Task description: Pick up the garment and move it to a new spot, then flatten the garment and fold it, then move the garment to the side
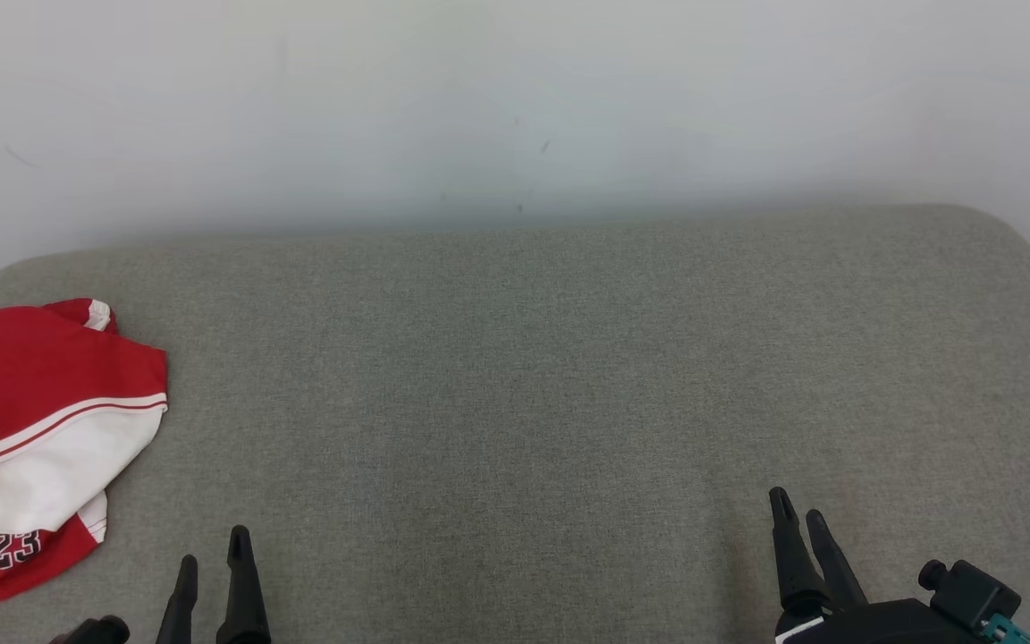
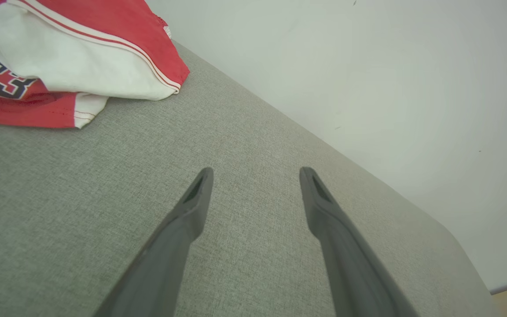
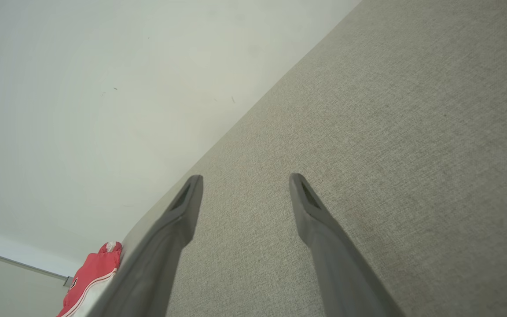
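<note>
Far left on grey pad [image 1: 515,358], bunched red-white garment [image 1: 41,429]; left claw [image 1: 213,546], right claw [image 1: 797,503] agape.

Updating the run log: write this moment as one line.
garment: bunched, left end of grey cushion | left gripper: open, empty | right gripper: open, empty

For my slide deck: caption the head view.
Crumpled red-and-white number-23 jersey far left on the grey fabric surface; left gripper and right gripper open, empty.

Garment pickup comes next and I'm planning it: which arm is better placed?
Left. The garment lies bunched at the far left, near the open left tool; the right tool sits across the grey cushion, well away.
</note>
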You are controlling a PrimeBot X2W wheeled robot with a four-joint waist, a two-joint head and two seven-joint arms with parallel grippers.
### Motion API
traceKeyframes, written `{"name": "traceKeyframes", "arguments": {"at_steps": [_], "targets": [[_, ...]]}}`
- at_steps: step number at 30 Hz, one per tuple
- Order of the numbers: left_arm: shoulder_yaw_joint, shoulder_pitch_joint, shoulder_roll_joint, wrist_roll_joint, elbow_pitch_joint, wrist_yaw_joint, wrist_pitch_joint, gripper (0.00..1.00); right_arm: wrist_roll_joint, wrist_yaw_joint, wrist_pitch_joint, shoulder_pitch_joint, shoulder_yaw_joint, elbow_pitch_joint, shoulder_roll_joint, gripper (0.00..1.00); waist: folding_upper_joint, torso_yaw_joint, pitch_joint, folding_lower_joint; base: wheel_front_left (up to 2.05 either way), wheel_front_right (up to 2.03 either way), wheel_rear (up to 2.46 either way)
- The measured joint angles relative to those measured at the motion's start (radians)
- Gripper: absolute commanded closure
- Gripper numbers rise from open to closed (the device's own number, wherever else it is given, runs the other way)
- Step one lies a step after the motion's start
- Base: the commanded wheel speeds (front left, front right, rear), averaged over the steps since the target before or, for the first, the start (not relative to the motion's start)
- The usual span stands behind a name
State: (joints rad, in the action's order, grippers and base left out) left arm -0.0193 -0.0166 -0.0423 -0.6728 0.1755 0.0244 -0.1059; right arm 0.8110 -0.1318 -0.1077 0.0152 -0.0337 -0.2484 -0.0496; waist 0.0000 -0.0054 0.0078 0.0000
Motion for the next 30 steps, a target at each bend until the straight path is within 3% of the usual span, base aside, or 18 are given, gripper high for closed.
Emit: {"name": "traceKeyframes", "arguments": {"at_steps": [30], "targets": [[0.018,-0.026,-0.003,0.308,-0.040,-0.017,-0.078,0.00,-0.293,0.000,-0.075,-0.019,-0.030,0.001,0.000,0.00,0.0000,0.000,0.008,0.0000,0.00,0.00,0.00]]}}
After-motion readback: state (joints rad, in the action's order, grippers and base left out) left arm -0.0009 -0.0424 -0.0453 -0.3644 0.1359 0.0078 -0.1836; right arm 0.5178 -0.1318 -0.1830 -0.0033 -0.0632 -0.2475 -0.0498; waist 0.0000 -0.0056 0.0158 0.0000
